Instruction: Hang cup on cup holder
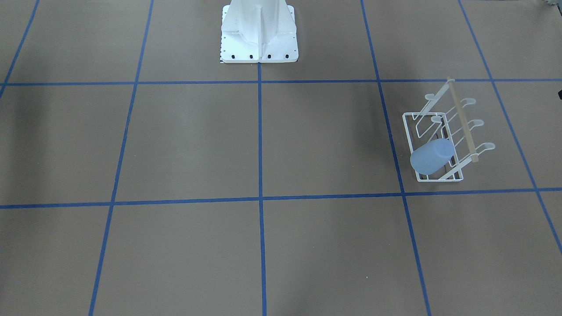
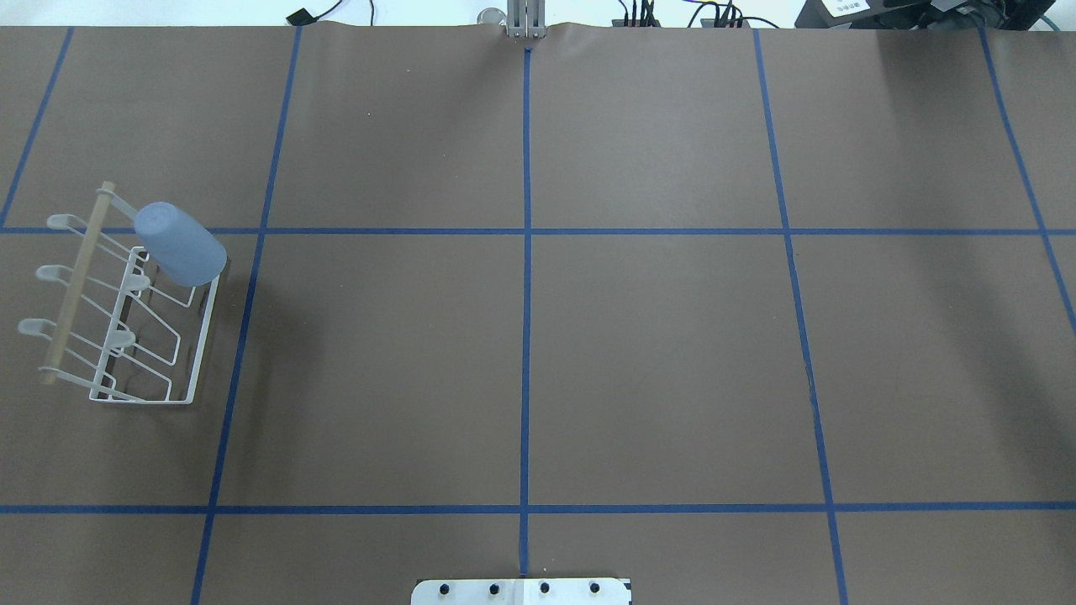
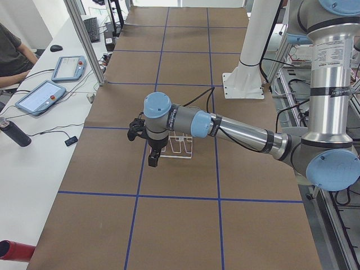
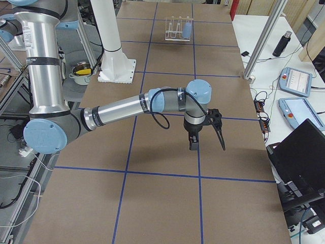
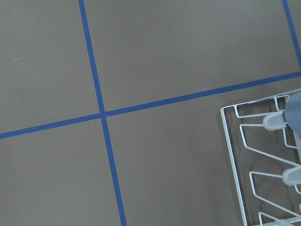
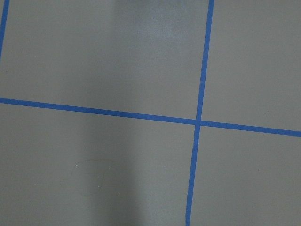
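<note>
The pale blue cup (image 1: 432, 157) sits mouth-down and tilted over an end prong of the white wire cup holder (image 1: 408, 131), on the side away from its tan rod (image 1: 461, 118). Both also show in the overhead view: the cup (image 2: 181, 244) and the holder (image 2: 204, 336) at the table's left. No gripper touches them. My left gripper (image 3: 143, 145) shows only in the exterior left view, hanging above the table beside the holder (image 3: 183, 147). My right gripper (image 4: 207, 142) shows only in the exterior right view, far from the holder (image 4: 175, 28). I cannot tell whether either is open or shut.
The table is brown paper with a blue tape grid. The white robot base (image 1: 259, 35) stands at the robot's edge. Tablets (image 3: 39, 95) and a dark bottle (image 3: 14, 132) lie on a side desk, where a seated person (image 3: 11, 53) shows.
</note>
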Tool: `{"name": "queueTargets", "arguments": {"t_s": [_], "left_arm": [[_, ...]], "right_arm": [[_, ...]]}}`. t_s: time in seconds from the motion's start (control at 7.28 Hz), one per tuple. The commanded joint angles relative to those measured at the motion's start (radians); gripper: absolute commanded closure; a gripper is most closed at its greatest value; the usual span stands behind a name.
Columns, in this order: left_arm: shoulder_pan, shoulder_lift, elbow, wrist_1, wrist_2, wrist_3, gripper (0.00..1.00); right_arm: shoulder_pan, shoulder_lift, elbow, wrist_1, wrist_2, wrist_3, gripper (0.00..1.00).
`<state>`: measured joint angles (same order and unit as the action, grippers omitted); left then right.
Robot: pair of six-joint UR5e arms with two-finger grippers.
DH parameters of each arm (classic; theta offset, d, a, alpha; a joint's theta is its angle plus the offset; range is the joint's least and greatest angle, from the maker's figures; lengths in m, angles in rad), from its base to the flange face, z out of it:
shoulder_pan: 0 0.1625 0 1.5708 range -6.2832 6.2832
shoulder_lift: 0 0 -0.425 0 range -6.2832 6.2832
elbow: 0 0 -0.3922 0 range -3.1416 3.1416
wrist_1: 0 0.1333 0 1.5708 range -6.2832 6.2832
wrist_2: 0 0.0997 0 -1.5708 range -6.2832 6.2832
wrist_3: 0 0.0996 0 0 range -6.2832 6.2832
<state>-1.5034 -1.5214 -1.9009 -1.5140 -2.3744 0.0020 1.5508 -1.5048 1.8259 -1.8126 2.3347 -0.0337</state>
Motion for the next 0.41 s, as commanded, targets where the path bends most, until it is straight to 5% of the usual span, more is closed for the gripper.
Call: {"name": "queueTargets", "arguments": {"t_s": [0.0, 0.27], "left_arm": [[0.000, -0.002, -0.006, 0.000, -0.003, -0.003, 0.02], [0.000, 0.000, -0.003, 0.001, -0.002, -0.004, 0.02]], "right_arm": [[0.000, -0.003, 0.001, -0.002, 0.012, 0.001, 0.00], [-0.002, -0.008, 0.000, -0.001, 0.023, 0.002, 0.00]]}}
